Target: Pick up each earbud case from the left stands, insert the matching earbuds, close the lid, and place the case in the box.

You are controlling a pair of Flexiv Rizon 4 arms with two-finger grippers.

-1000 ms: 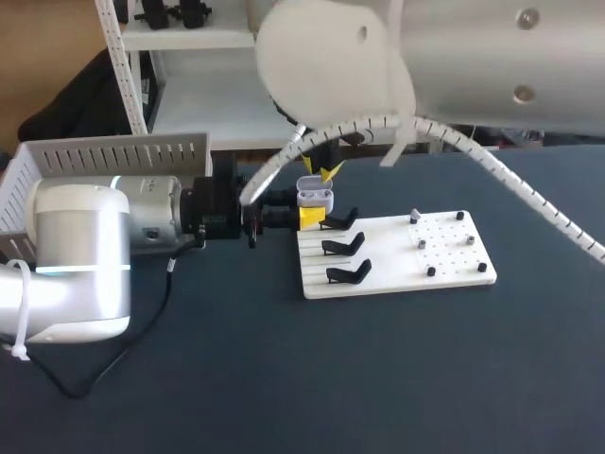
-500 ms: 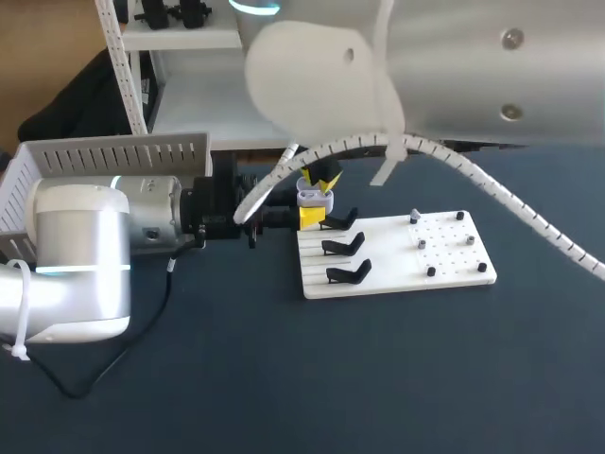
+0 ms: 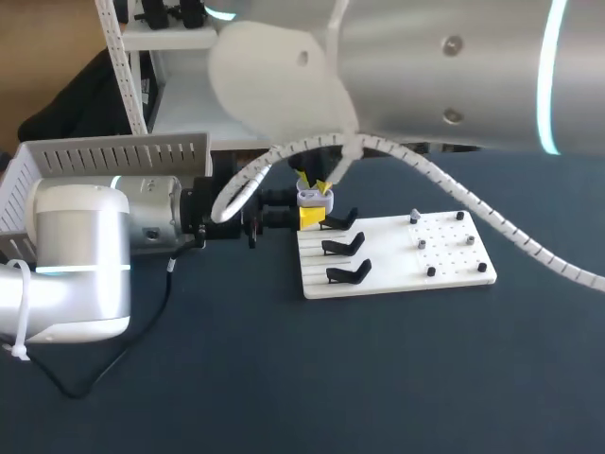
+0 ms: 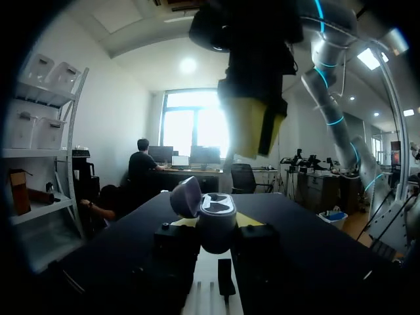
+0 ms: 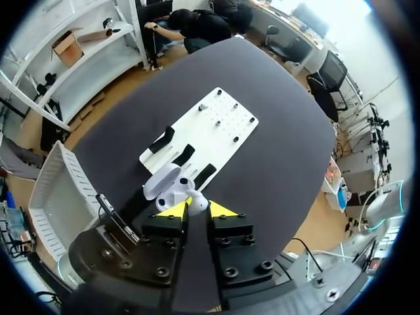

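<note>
Open case [image 3: 315,198] in left hand [image 3: 310,217], right hand [image 3: 317,182] above, stand board [image 3: 388,274] beside

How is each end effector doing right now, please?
Left end effector: closed on the open earbud case.
Right end effector: closed, apparently on a white earbud above the case.

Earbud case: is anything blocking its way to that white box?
Nothing on the table lies between the earbud case and the box. Only the left gripper holding it and the right gripper just above are close.
</note>
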